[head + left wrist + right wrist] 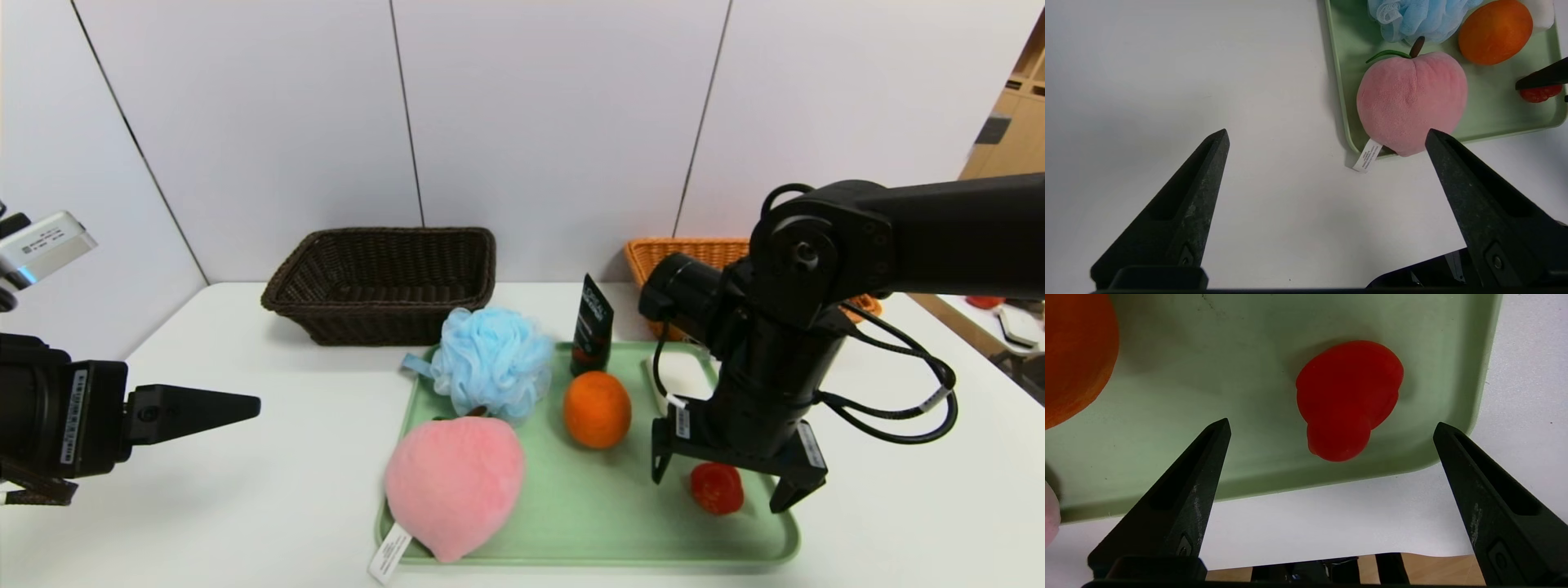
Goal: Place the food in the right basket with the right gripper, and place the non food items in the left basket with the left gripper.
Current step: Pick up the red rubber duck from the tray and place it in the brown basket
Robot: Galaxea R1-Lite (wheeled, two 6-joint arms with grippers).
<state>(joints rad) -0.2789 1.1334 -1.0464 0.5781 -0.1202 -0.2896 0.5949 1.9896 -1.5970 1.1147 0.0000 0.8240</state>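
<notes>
the right end effector (735, 482) hangs jaws spread and empty astride the small red lumpy ball (717, 487) near the tray (588, 523) corner; that ball reads as food, so better to stay over it and close across its middle. the plush peach (454, 486), bath puff (490, 362), tube (592, 324) and soap bar (682, 377) crowd the tray, and its own arm screens the right basket (686, 253) behind. the left end effector (1327, 139) waits released over the counter (269, 490), the left basket (384, 282) empty

The right gripper (718, 482) points downward from a bent black arm, its jaws spread wide apart. The left gripper (1327, 139) is held low at the robot's left side, pointing forward, jaws likewise fully apart.
</notes>
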